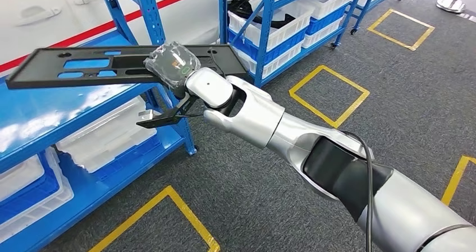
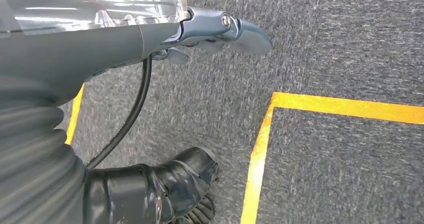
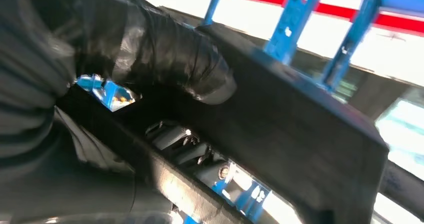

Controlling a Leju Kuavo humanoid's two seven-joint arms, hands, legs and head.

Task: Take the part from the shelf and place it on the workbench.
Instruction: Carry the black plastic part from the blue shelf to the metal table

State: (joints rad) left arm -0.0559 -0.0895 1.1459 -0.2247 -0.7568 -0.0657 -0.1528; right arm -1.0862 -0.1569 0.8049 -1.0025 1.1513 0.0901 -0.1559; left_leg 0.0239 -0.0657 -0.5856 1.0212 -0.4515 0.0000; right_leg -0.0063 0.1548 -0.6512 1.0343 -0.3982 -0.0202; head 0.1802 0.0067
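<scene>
Right hand (image 1: 171, 67) (wrapped in clear plastic) grips the long black part (image 1: 84, 65), thumb (image 3: 165, 54) pressed on its flat face, holding it level above the blue shelf (image 1: 50, 109) at left. Left hand (image 2: 220, 32) hangs over grey carpet, fingers loosely apart, holding nothing. Farther right, white bins (image 1: 280, 22) fill another rack.

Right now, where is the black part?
In the head view, the black part is upper left, gripped by the right hand above the blue shelf.
</scene>
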